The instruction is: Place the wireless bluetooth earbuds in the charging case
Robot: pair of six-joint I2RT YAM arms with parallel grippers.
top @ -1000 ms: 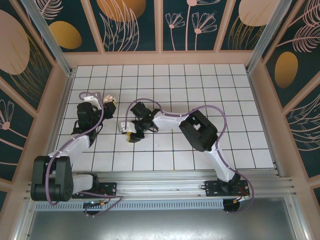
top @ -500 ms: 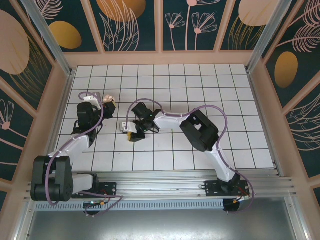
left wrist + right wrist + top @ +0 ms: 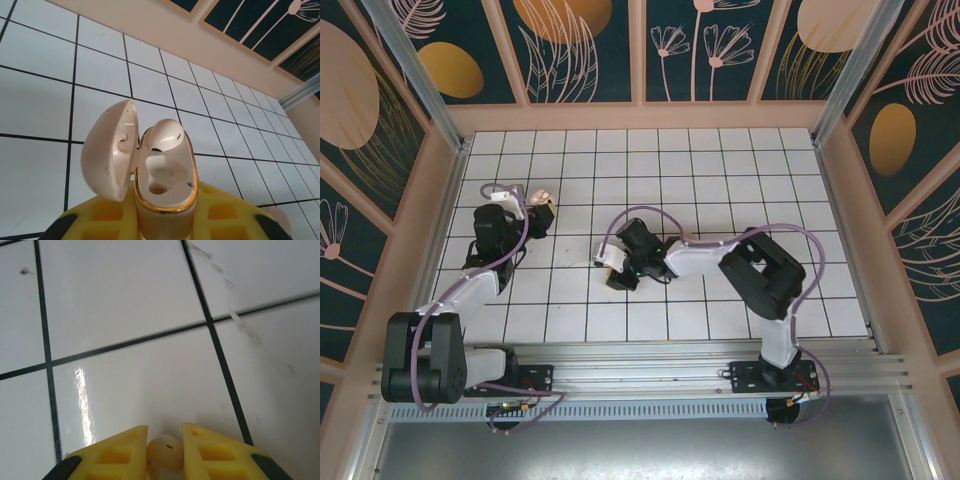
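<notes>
**A:** White tiled surface point(image 3: 720, 180) first. What about the left hand point(image 3: 162, 218)?

**B:** Clamped on the pale pink rounded charging case point(image 3: 166, 187), lid swung open, at the surface's left side. One cream earbud point(image 3: 165, 135) sits inside it.

**A:** The right hand point(image 3: 165, 430)?

**B:** Low over the tiles near the middle, pinching the other tiny cream earbud point(image 3: 164, 453) between yellow fingers point(image 3: 117, 452).

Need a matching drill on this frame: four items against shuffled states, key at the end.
Items
1. charging case
2. case lid
3. first earbud
4. second earbud

States
A. pinched in the right gripper
B. swung open to one side
C. seated in the case
D. clamped in the left gripper

Pairs: 1-D, 2-B, 3-C, 4-A
</notes>
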